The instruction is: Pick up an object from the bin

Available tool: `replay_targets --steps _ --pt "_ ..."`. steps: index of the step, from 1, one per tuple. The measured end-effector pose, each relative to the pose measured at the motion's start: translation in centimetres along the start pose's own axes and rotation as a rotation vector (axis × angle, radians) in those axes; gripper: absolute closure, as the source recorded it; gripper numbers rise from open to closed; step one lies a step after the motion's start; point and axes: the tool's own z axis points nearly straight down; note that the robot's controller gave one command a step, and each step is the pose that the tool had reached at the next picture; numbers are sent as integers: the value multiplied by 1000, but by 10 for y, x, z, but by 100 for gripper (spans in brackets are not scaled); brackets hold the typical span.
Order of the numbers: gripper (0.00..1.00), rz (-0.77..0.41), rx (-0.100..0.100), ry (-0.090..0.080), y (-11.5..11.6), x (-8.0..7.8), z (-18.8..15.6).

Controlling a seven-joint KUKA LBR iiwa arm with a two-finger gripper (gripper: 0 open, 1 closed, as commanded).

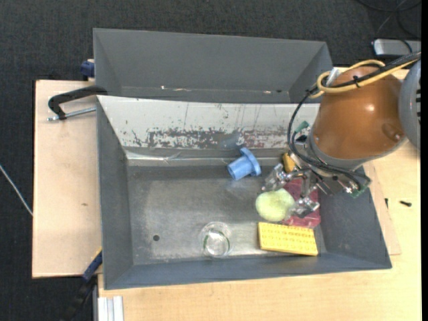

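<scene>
Gripper (pixel 294 191) low in grey bin (pixel 134 199), just beyond yellow studded block (pixel 287 239), under orange wrist cover (pixel 354 116). Spread or pressed together: cannot tell from here. Pale green ball (pixel 273 206) right against gripper, just behind block's left end; whether it is gripped, unclear. Magenta piece (pixel 309 218) behind block's right end, partly under gripper. Blue plastic fitting (pixel 242 165) well beyond block, toward back wall. Clear round cup (pixel 215 239) just left of block.

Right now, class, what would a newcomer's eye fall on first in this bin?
The arm's big orange cover at the right stands out, with the end effector down beside a pale green ball. Next come the yellow studded block at the front right and the blue plastic piece near the back wall.
</scene>
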Motion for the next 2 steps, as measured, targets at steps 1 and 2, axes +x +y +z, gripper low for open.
replay_targets --steps 1,2 --pt "100 0 0 0 0 0 0" --pt "100 -18 -5 5 4 -1 -44"
